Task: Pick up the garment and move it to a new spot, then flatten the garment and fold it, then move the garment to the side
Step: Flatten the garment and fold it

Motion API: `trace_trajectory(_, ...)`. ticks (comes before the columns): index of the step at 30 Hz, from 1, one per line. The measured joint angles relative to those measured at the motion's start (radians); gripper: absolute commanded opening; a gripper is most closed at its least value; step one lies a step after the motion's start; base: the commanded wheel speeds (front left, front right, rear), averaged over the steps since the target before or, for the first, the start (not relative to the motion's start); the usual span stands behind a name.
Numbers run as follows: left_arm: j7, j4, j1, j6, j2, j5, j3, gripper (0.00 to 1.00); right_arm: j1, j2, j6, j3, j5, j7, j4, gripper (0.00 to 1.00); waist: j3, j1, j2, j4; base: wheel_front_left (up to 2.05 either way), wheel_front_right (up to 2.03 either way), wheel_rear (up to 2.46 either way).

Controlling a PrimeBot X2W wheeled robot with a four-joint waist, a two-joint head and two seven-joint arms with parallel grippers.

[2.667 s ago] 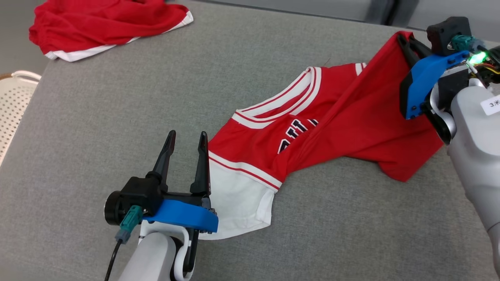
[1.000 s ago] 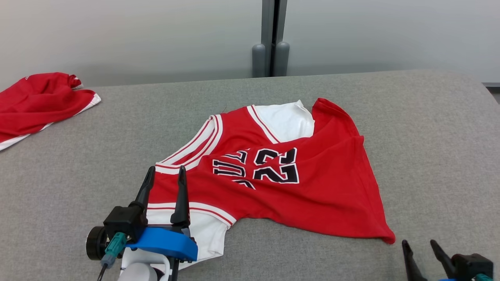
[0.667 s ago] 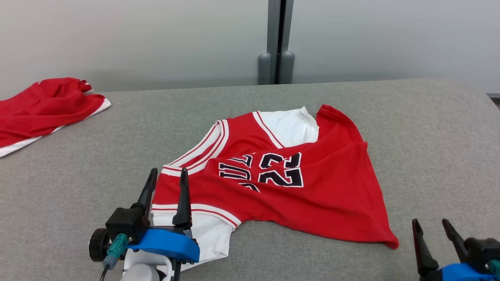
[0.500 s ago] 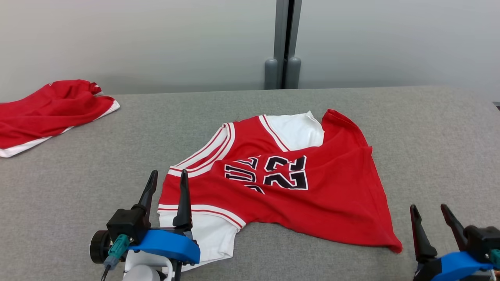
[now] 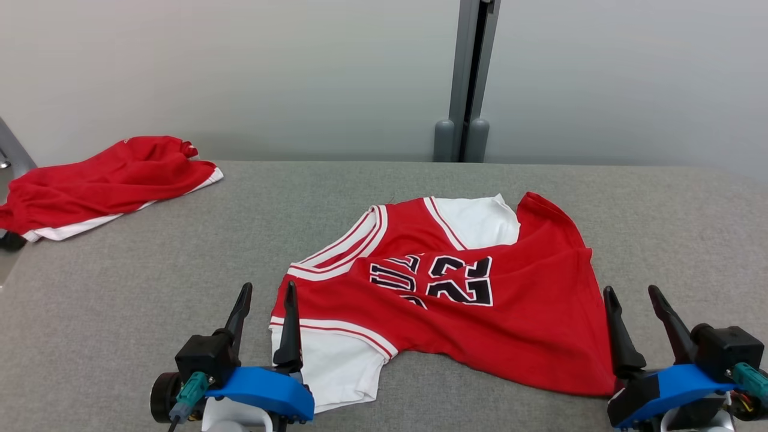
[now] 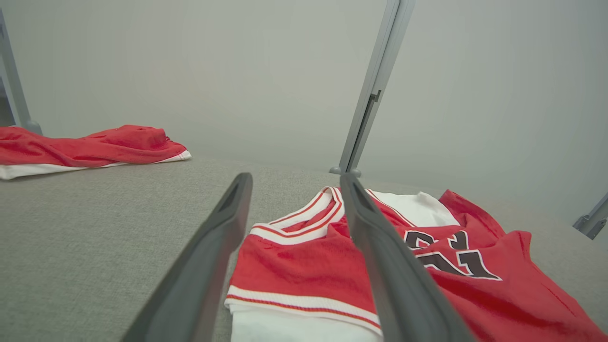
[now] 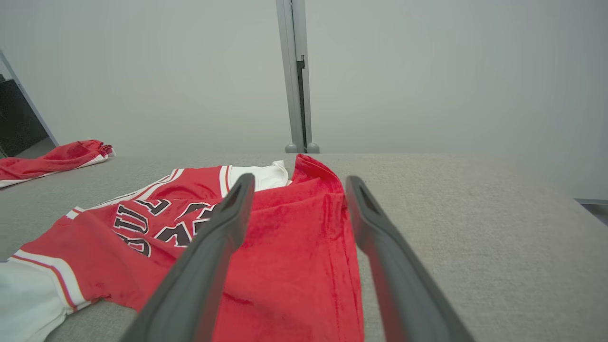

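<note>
The red basketball jersey (image 5: 516,312) lies rumpled mid-way across the grey surface (image 5: 120,282). My left jaws stand open and empty by its near-left white sleeve, and my right jaws stand open and empty by its near-right hem. Another red garment (image 5: 108,180) lies far left.

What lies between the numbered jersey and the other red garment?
Nothing but bare grey table separates the jersey from the red garment, as the head view shows.

The grey surface (image 5: 150,258) before me carries a rumpled red jersey (image 5: 510,318); a second red garment (image 5: 108,180) lies well apart, beyond its left.
</note>
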Motion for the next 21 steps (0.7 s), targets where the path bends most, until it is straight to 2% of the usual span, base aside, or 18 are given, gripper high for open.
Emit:
trace_trajectory(10,-0.003,0.025,0.0,-0.009,-0.007,-0.003,0.003,1.0,-0.042,0.0,0.0,0.035,0.026,-0.055,0.083,1.0,-0.015,0.0001,0.0,0.009,0.0,0.0,0.0)
trace_trajectory(21,-0.003,0.031,0.0,-0.01,-0.009,-0.001,0.003,1.0,-0.053,0.0,0.0,0.049,0.033,-0.072,0.117,1.0,-0.017,0.0001,0.0,0.005,0.0,0.0,0.0)
